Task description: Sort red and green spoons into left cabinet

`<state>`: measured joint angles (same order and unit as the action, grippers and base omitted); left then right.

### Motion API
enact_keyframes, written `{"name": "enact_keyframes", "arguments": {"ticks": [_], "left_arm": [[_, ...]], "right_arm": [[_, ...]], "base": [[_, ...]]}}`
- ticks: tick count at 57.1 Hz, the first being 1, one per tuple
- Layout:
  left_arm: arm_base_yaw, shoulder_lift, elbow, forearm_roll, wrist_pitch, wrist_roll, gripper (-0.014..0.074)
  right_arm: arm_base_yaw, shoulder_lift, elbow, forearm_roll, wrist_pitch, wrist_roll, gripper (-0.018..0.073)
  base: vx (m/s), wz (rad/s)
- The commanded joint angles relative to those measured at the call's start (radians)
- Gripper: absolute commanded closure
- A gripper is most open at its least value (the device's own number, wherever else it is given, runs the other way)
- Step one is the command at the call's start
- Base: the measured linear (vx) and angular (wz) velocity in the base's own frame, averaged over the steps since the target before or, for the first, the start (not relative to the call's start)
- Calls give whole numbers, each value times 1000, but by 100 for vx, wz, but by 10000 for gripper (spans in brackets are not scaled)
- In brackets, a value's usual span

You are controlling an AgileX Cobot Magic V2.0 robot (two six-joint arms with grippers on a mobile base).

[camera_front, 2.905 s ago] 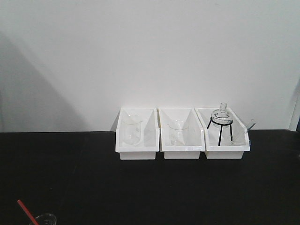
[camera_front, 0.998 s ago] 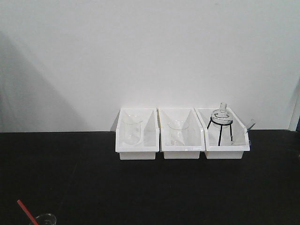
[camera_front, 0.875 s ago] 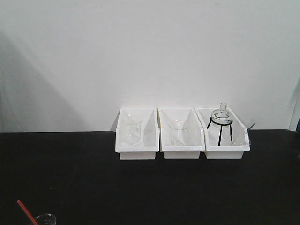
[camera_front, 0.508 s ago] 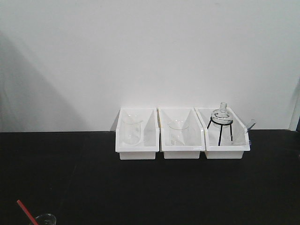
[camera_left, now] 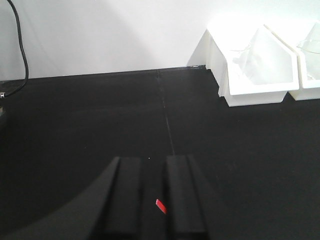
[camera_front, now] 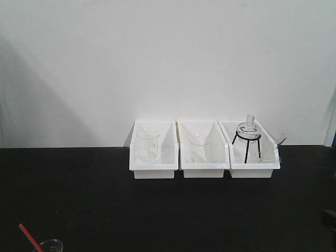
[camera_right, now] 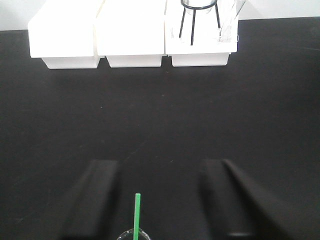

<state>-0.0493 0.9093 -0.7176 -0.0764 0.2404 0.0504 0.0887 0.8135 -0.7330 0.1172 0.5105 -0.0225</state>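
The red spoon's handle point(camera_front: 29, 237) sticks up from a clear glass point(camera_front: 50, 245) at the bottom left of the front view. In the left wrist view its red tip point(camera_left: 161, 206) lies between my left gripper's point(camera_left: 154, 200) fingers, close against the right one. The jaws stand narrowly apart, with a gap on the left side of the handle. The green spoon's handle point(camera_right: 137, 215) stands upright in a glass point(camera_right: 132, 235) between the wide-open fingers of my right gripper point(camera_right: 160, 200). Both spoon bowls are hidden. The left cabinet is the leftmost white bin.
Three white bins point(camera_front: 205, 169) stand in a row against the white wall on the black table point(camera_front: 157, 210). They hold a beaker point(camera_front: 147, 144), a flask point(camera_front: 198, 147) and a black tripod with glassware point(camera_front: 247, 139). A black cable point(camera_left: 20, 50) hangs at the far left.
A dark part has come into the front view at the lower right edge. The red handle and the bins have stayed put.
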Motion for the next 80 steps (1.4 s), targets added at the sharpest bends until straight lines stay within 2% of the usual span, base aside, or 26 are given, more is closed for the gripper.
{"name": "enact_keyframes", "arguments": {"ticks": [1,6,11,18,24,29,36,50,72,80], "left_arm": [[0,1,-38,-7,-74,-4,132],[0,1,-38,-18,-62,-11,52],[0,1,-38,-53,-48,-30,10],[0,1,-38,-69,-33,-30,4],[0,1,-38,-67,-21,-30,4],[0,1,-38,-67,-1,-28,4],[0,1,-38,-57,20,-27,4],[0,1,-38,-54,52,-27,4],[0,1,-37,-51,66,-27,10],[0,1,-37,-51,70,-27,10]], "right_arm": [[-1,2,-34,51,-77,-6,-104],[-1,9,-34,116,-55,-41,-171],[-1,39,-34,211,-17,-146,-170],[33,138,-34,409,-26,-341,-148],[85,235,-34,452,-78,-409,-112],[119,316,-34,441,-101,-405,-86],[117,423,-34,411,-124,-381,-46],[117,583,-34,308,-182,-261,-22],[117,672,-34,190,-210,-98,-19],[117,695,-34,165,-218,-65,21]], "base": [[0,0],[0,0],[0,0],[0,0],[0,0],[0,0],[0,0],[0,0],[0,0],[0,0]]}}
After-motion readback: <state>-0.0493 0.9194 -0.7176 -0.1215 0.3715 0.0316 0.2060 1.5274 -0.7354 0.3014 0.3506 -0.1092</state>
